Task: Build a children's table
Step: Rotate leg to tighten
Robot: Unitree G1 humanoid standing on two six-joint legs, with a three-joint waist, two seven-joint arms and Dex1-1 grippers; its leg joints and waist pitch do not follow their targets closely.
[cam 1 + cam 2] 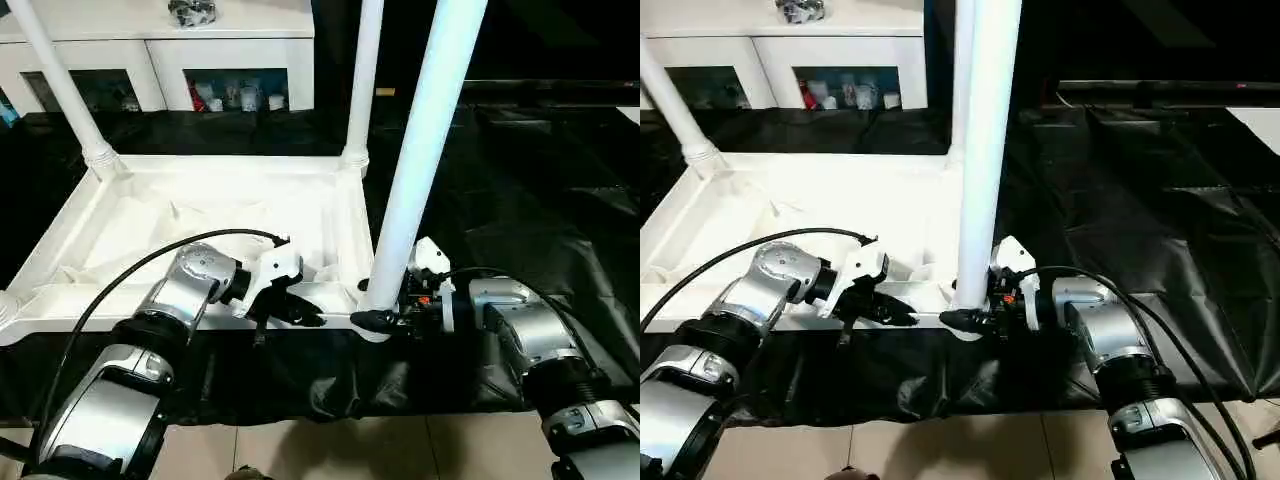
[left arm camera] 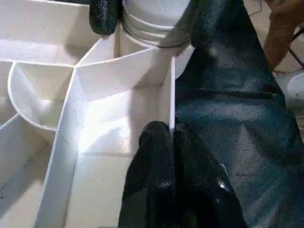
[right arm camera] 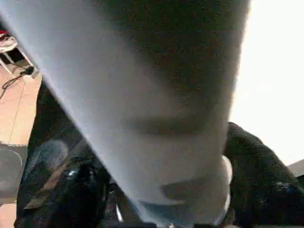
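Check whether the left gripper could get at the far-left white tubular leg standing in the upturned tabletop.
Probably not as things stand. The left gripper is shut on the near wall of the white plastic tabletop, and the far-left white tubular leg stands at the opposite corner. It would have to release first.

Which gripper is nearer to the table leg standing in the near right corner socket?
Right. The right gripper has its jaws around the base of that leg. The left gripper is beside it, pinching the tabletop rim, jaws shut.
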